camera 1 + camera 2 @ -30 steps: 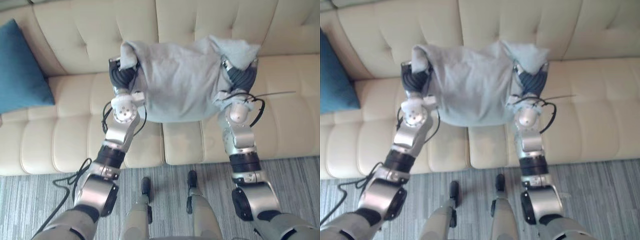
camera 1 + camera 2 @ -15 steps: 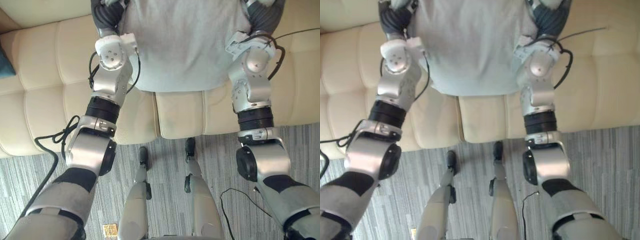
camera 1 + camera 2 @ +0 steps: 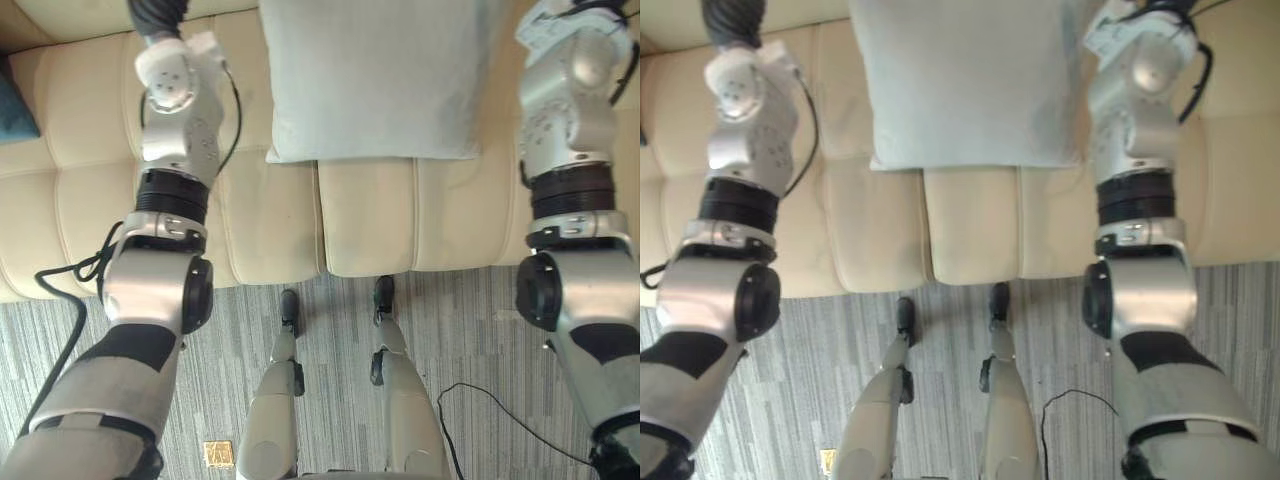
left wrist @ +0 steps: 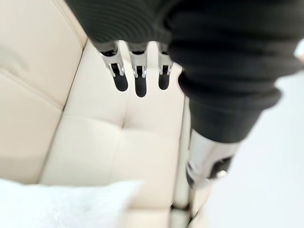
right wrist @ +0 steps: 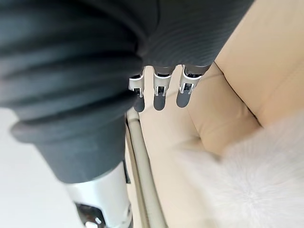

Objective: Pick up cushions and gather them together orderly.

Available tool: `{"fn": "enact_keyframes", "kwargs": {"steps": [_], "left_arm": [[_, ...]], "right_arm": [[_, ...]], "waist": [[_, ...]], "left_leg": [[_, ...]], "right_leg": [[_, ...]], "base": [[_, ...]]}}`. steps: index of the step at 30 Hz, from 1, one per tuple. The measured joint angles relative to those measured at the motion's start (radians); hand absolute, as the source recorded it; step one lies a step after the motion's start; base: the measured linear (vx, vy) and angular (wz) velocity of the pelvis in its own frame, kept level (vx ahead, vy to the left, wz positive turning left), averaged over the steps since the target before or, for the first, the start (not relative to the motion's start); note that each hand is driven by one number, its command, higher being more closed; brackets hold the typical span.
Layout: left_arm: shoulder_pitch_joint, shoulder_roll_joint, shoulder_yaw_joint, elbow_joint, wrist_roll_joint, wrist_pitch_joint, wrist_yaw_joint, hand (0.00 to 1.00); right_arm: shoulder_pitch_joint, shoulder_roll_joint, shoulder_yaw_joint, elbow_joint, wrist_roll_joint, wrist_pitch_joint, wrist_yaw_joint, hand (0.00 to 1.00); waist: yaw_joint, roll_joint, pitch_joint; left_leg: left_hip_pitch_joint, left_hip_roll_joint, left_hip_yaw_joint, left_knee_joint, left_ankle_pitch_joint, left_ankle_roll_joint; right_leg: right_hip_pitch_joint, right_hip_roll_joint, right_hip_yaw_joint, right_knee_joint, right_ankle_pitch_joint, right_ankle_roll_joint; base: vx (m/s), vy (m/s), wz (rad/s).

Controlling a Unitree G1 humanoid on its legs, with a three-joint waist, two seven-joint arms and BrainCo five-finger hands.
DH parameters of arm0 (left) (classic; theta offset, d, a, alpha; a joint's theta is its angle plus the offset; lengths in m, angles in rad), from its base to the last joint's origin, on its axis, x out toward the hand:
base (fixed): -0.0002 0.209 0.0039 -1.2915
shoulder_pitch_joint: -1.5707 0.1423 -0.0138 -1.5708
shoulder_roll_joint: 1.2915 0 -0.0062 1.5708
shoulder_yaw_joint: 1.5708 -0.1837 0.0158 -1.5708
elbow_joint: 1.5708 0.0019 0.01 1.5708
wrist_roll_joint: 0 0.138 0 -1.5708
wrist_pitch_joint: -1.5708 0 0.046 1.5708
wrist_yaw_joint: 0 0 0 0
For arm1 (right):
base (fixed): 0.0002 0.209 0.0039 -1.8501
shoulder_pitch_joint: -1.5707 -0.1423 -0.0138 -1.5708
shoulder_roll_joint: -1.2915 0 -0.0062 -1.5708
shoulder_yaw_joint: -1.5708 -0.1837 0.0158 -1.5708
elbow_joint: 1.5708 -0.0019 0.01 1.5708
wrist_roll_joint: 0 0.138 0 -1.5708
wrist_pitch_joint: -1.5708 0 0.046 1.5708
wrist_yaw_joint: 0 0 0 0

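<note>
Grey cushion [image 3: 370,80] now released, standing on sofa [image 3: 370,235] at 12 o'clock | left robot hand [image 4: 135,78] spread, empty | right robot hand [image 5: 160,92] same

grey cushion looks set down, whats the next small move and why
Probably turn left toward the blue cushion: the grey cushion stands upright on the sofa, and the left hand and right hand are open, apart from it.

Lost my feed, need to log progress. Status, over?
Left robot hand open, empty. Right robot hand open, empty. Grey cushion on sofa between the arms. Blue cushion far left, apart.
</note>
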Motion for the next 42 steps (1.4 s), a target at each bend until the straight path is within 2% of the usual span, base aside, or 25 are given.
{"fn": "enact_keyframes", "kwargs": {"steps": [4, 8, 11, 12, 13, 14, 16, 19, 21, 24, 29, 34, 36, 37, 38, 39, 40, 41, 42], "left_arm": [[0.234, 0.000, 0.054, -0.153, -0.038, -0.018, -0.015, 0.00], [0.518, -0.026, 0.066, -0.300, -0.005, -0.023, -0.027, 0.00], [0.834, -0.182, 0.056, -0.448, 0.040, -0.036, -0.051, 0.00], [0.958, -0.260, 0.035, -0.465, 0.063, -0.035, -0.069, 0.00], [1.007, -0.287, 0.021, -0.467, 0.065, -0.033, -0.079, 0.00], [1.105, -0.337, -0.010, -0.466, 0.086, -0.022, -0.106, 0.00], [1.192, -0.374, -0.034, -0.455, 0.122, -0.008, -0.138, 0.00], [1.288, -0.414, -0.041, -0.357, 0.191, 0.007, -0.200, 0.00], [1.324, -0.419, -0.038, -0.247, 0.222, 0.026, -0.234, 0.00], [1.340, -0.423, -0.035, -0.118, 0.288, 0.045, -0.274, 0.00], [1.345, -0.443, 0.024, 0.032, 0.392, 0.066, -0.292, 0.00], [1.351, -0.443, 0.038, 0.085, 0.451, 0.074, -0.288, 0.00], [1.349, -0.448, 0.074, 0.089, 0.453, 0.075, -0.268, 0.00], [1.349, -0.450, 0.082, 0.087, 0.453, 0.075, -0.266, 0.00], [1.348, -0.458, 0.114, 0.085, 0.453, 0.074, -0.265, 0.00], [1.341, -0.456, 0.137, 0.087, 0.453, 0.074, -0.261, 0.00], [1.342, -0.451, 0.151, 0.085, 0.452, 0.072, -0.248, 0.00], [1.348, -0.443, 0.151, 0.085, 0.452, 0.072, -0.248, 0.00], [1.351, -0.441, 0.155, 0.084, 0.450, 0.073, -0.248, 0.00]], "right_arm": [[0.226, -0.020, -0.046, -0.186, 0.063, -0.015, 0.014, 0.00], [0.539, -0.006, -0.086, -0.354, 0.044, -0.023, 0.059, 0.00], [0.875, 0.154, -0.124, -0.469, -0.070, -0.023, 0.107, 0.00], [1.008, 0.236, -0.124, -0.485, -0.105, -0.021, 0.126, 0.00], [1.061, 0.269, -0.124, -0.487, -0.126, -0.019, 0.136, 0.00], [1.167, 0.338, -0.124, -0.485, -0.169, -0.014, 0.159, 0.00], [1.264, 0.399, -0.124, -0.456, -0.202, -0.010, 0.183, 0.00], [1.384, 0.481, -0.126, -0.326, -0.253, 0.006, 0.221, 0.00], [1.437, 0.514, -0.126, -0.218, -0.254, 0.016, 0.237, 0.00], [1.465, 0.530, -0.130, -0.082, -0.264, 0.028, 0.265, 0.00], [1.466, 0.540, -0.153, 0.079, -0.304, 0.050, 0.298, 0.00], [1.444, 0.540, -0.154, 0.128, -0.334, 0.064, 0.303, 0.00], [1.427, 0.544, -0.149, 0.163, -0.342, 0.068, 0.302, 0.00], [1.427, 0.545, -0.149, 0.169, -0.348, 0.068, 0.301, 0.00], [1.413, 0.550, -0.149, 0.184, -0.367, 0.071, 0.300, 0.00], [1.406, 0.559, -0.147, 0.185, -0.370, 0.073, 0.300, 0.00], [1.406, 0.570, -0.144, 0.188, -0.370, 0.074, 0.299, 0.00], [1.405, 0.578, -0.144, 0.198, -0.370, 0.074, 0.300, 0.00], [1.402, 0.581, -0.143, 0.213, -0.370, 0.073, 0.301, 0.00]], "waist": [[-0.001, 0.000, 0.000], [0.000, -0.001, -0.001], [0.005, -0.002, -0.003], [0.006, -0.001, -0.008], [0.007, -0.002, -0.009], [0.006, -0.001, -0.013], [0.009, -0.004, -0.044], [0.009, 0.000, -0.087], [0.009, 0.001, -0.153], [0.007, 0.007, -0.210], [0.007, 0.003, -0.252], [0.011, -0.006, -0.257], [0.009, -0.018, -0.257], [0.009, -0.022, -0.261], [0.018, -0.019, -0.262], [0.016, -0.017, -0.257], [0.015, -0.033, -0.262], [0.014, -0.048, -0.271], [0.014, -0.065, -0.276]], "left_leg": [[0.059, 0.003, 0.002, 0.000, -0.004, -0.005], [0.106, 0.004, 0.002, 0.000, -0.020, -0.002], [0.180, 0.006, 0.005, 0.003, -0.043, -0.002], [0.209, 0.007, 0.005, 0.019, -0.063, -0.001], [0.217, 0.008, 0.005, 0.031, -0.076, 0.000], [0.236, 0.008, 0.007, 0.047, -0.093, 0.002], [0.238, 0.009, 0.011, 0.063, -0.105, 0.003], [0.309, 0.014, 0.019, 0.070, -0.126, 0.003], [0.346, 0.019, 0.025, 0.071, -0.141, 0.001], [0.386, 0.020, 0.032, 0.070, -0.159, 0.005], [0.459, 0.020, 0.045, 0.064, -0.174, 0.006], [0.488, 0.021, 0.081, 0.081, -0.191, 0.002], [0.472, 0.028, 0.082, 0.144, -0.219, 0.005], [0.467, 0.030, 0.083, 0.149, -0.222, 0.007], [0.458, 0.049, 0.083, 0.160, -0.222, 0.007], [0.448, 0.051, 0.079, 0.171, -0.221, 0.006], [0.443, 0.049, 0.058, 0.190, -0.219, 0.004], [0.434, 0.043, 0.040, 0.214, -0.219, 0.003], [0.423, 0.034, 0.026, 0.235, -0.218, 0.002]], "right_leg": [[0.063, 0.002, 0.001, -0.001, -0.010, 0.000], [0.111, 0.004, 0.001, 0.002, -0.035, -0.001], [0.184, 0.010, 0.002, 0.006, -0.057, 0.001], [0.218, 0.011, 0.003, 0.009, -0.073, 0.001], [0.230, 0.012, 0.005, 0.013, -0.081, 0.000], [0.249, 0.015, 0.008, 0.027, -0.096, 0.000], [0.252, 0.015, 0.008, 0.034, -0.104, 0.003], [0.324, 0.019, 0.005, 0.033, -0.122, 0.005], [0.360, 0.023, 0.005, 0.029, -0.139, 0.013], [0.402, 0.024, 0.008, 0.018, -0.144, 0.017], [0.479, 0.024, 0.013, -0.012, -0.143, 0.018], [0.480, 0.026, 0.045, 0.032, -0.154, 0.017], [0.442, 0.023, 0.045, 0.144, -0.197, 0.022], [0.438, 0.024, 0.044, 0.147, -0.197, 0.023], [0.415, 0.022, 0.048, 0.212, -0.236, 0.021], [0.368, 0.016, 0.037, 0.376, -0.308, 0.009], [0.341, -0.009, 0.032, 0.598, -0.382, 0.042], [0.352, -0.039, 0.038, 0.709, -0.416, 0.071], [0.357, -0.060, 0.047, 0.726, -0.435, 0.089]], "base": [[0.00, 0.000, 0.00], [0.00, 0.000, 0.00], [0.03, -0.015, -0.04], [0.06, -0.009, -0.04], [0.07, -0.016, -0.05], [0.04, -0.014, -0.06], [0.04, -0.016, -0.07], [0.05, -0.005, -0.08], [0.05, 0.005, -0.10], [0.06, 0.013, -0.07], [0.02, 0.015, -0.05], [0.01, 0.020, -0.20], [-0.02, -0.009, -0.08], [0.00, -0.019, -0.06], [0.00, -0.016, 0.03], [0.01, -0.054, 0.27], [0.00, -0.085, 0.60], [0.03, -0.183, 0.69], [-0.02, -0.254, 0.54]]}}
